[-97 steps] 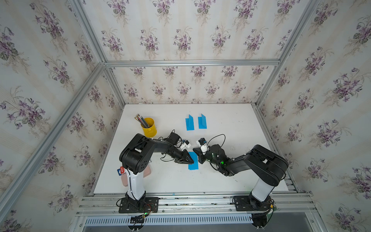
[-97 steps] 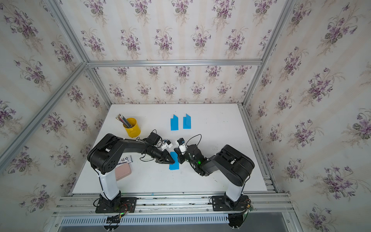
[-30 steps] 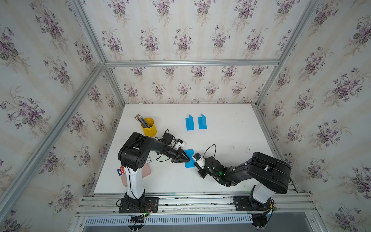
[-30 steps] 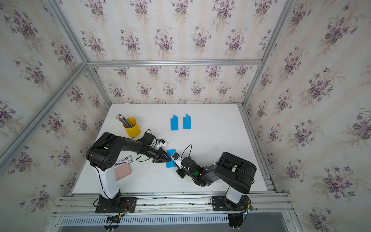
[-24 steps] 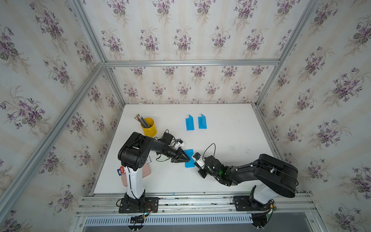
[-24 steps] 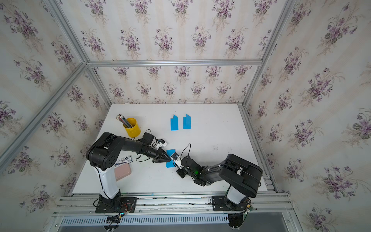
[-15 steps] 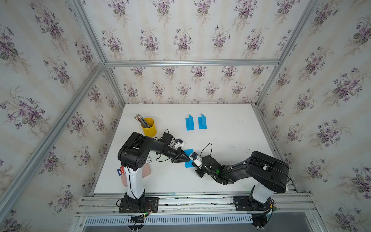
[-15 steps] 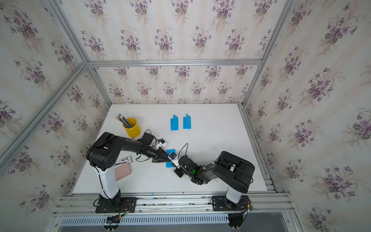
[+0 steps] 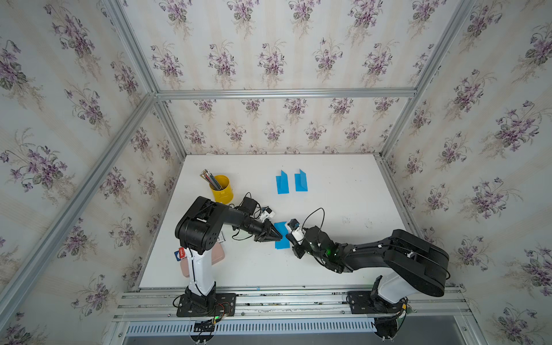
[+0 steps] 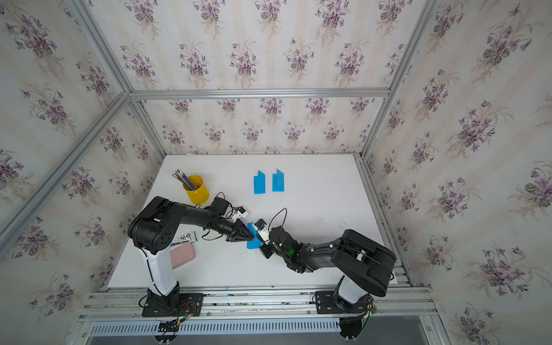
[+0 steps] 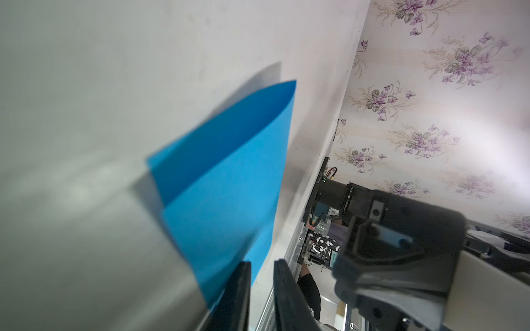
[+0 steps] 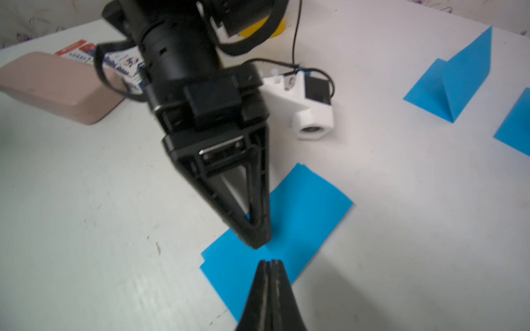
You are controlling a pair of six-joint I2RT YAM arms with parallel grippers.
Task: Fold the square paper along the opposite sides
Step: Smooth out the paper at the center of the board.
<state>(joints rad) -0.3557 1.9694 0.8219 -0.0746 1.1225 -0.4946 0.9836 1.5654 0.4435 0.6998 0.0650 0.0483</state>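
We think the fold is made, for the blue square paper (image 12: 304, 212) lies doubled on the table (image 12: 401, 200) under our left tool (image 12: 256, 240), slightly apart, and our right tool (image 12: 269, 262), pinched together, so next we should rub the crease flat.

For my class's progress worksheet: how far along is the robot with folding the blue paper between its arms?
Done: the blue paper is doubled over, one half on the other. In hand: the left fingers bear on its edge, a pinch not confirmable; the shut right fingers sit over it. Left: the halves seem to gape in the left wrist view, so the crease probably needs pressing flat, then release.
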